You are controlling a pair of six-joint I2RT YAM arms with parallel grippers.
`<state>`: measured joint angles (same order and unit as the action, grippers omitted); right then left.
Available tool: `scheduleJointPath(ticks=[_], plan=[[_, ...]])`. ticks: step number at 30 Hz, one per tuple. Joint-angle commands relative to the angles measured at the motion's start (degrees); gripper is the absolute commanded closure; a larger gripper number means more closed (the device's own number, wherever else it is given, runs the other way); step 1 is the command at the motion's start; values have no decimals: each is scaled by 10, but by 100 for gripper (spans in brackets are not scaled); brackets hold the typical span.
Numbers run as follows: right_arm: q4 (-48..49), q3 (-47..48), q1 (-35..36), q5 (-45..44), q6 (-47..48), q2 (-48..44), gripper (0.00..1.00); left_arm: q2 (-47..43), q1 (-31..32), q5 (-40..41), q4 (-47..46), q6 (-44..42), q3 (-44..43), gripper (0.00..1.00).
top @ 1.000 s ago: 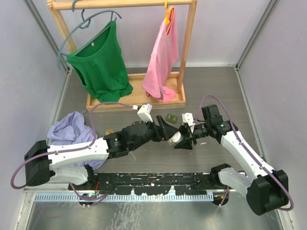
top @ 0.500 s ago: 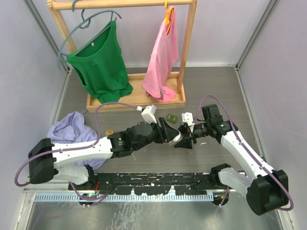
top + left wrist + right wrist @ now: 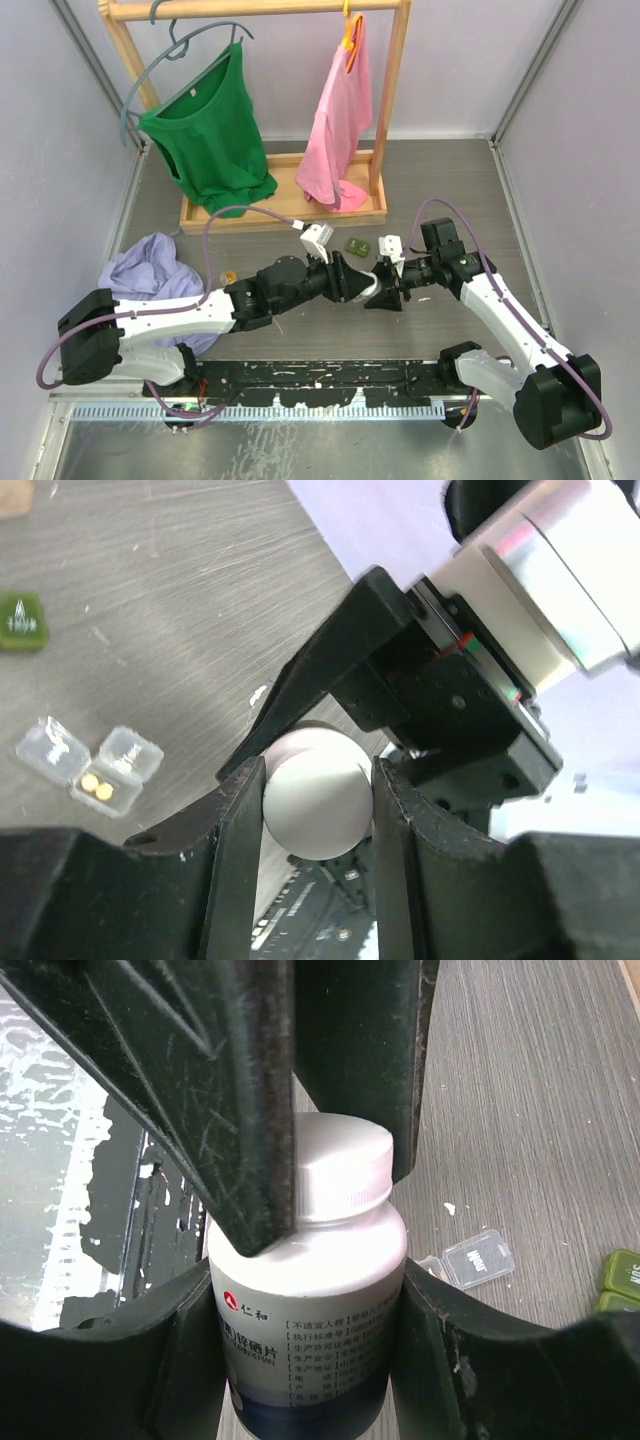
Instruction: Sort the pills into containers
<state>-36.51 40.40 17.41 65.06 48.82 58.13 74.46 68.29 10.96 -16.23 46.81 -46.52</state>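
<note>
My right gripper point(image 3: 305, 1300) is shut on the body of a white pill bottle point(image 3: 305, 1290) and holds it above the table. My left gripper point(image 3: 315, 780) is shut on the bottle's white cap point(image 3: 315, 800); its black fingers point(image 3: 240, 1110) flank the cap in the right wrist view. In the top view the two grippers meet at the bottle point(image 3: 372, 286). The clear container point(image 3: 90, 765) lies open on the table with two yellow pills point(image 3: 97, 787) in one compartment; its lid also shows in the right wrist view point(image 3: 478, 1258). The dark green container point(image 3: 360, 245) lies beyond the grippers.
A wooden rack point(image 3: 285, 205) at the back carries a green shirt point(image 3: 210, 140) and a pink shirt point(image 3: 340, 130). A lavender cloth point(image 3: 150, 270) is heaped at the left. A small orange bit point(image 3: 228, 276) lies beside it. A black rail point(image 3: 320, 380) runs along the near edge.
My left gripper has closed, and its fingers now sit round the cap. My right gripper and the bottle have stayed in place.
</note>
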Motion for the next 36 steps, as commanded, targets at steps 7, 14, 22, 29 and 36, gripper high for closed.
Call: scheduleJointPath(ticks=[7,14,22,29,36], plan=[[21,20,0,37,0,-7,85,11,-18,-307,-206,-350,57,91],[18,20,1,38,4,-7,85,-1,-26,-265,-253,-317,80,64],[17,21,1,37,5,-7,85,-74,-26,-146,-291,-210,138,1],[16,21,1,35,6,-8,85,-132,-26,-113,-234,-129,146,2],[16,22,1,35,7,-8,85,-179,-26,-54,-202,-62,163,2]])
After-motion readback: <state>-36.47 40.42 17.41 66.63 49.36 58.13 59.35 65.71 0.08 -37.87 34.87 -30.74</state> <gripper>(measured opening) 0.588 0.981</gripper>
